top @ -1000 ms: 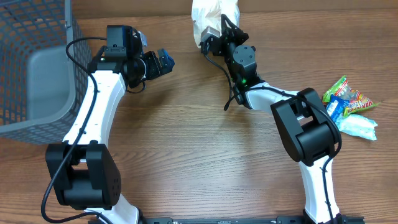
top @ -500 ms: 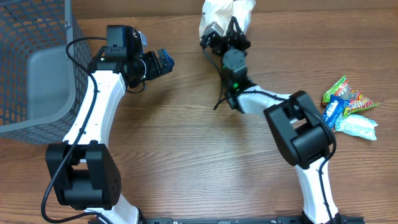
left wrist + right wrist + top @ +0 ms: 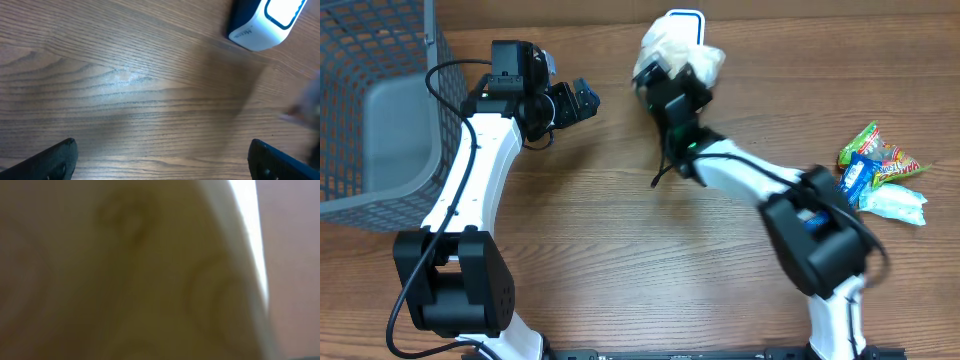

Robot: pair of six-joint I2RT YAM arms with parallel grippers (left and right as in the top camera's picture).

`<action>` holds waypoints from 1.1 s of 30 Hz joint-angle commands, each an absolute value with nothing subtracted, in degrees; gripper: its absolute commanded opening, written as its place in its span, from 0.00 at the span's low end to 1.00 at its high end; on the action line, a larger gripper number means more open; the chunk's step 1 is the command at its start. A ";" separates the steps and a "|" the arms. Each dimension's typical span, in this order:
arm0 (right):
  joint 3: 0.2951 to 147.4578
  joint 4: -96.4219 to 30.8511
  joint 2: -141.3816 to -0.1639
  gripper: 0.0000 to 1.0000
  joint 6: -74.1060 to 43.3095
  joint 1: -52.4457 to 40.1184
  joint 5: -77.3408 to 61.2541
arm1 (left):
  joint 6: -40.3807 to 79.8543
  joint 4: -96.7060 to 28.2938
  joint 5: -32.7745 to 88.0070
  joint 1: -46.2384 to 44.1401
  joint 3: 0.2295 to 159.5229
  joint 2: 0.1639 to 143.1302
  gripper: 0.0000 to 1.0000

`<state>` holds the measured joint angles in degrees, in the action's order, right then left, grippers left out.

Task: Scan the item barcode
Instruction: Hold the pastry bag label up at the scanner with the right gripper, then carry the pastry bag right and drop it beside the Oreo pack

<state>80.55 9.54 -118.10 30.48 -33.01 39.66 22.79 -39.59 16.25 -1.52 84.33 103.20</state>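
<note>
1. Overhead: packet (image 3: pixel 672 45) pinched narrowly in right hand (image 3: pixel 667 76), at scanner (image 3: pixel 682 17) lower edge; left hand (image 3: pixel 578 98) wide, empty, left of scanner
2. Left wrist: scanner on bare counter (image 3: pixel 125 90)
3. Right wrist: blurred packet close up; likely presenting barcode, read unconfirmed, put-down left

right claw (image 3: pixel 667 78) with packet (image 3: pixel 708 60) pulled back, scanner (image 3: pixel 682 16) still mostly covered

Grey basket (image 3: pixel 370 40) left, snack packets (image 3: pixel 880 175) right
</note>
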 commanded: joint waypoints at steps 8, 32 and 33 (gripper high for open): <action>82.11 -24.03 -83.92 0.04 -2.61 -24.03 23.14 | 22.72 -39.64 15.92 -1.89 84.07 103.09 1.00; 63.96 -38.57 -78.59 0.04 -14.20 26.37 -26.13 | 22.74 -39.64 15.92 -1.89 84.09 103.09 1.00; 63.70 -38.02 -79.90 0.04 -13.41 27.07 -27.42 | 22.74 -39.64 15.92 -1.89 84.09 103.09 1.00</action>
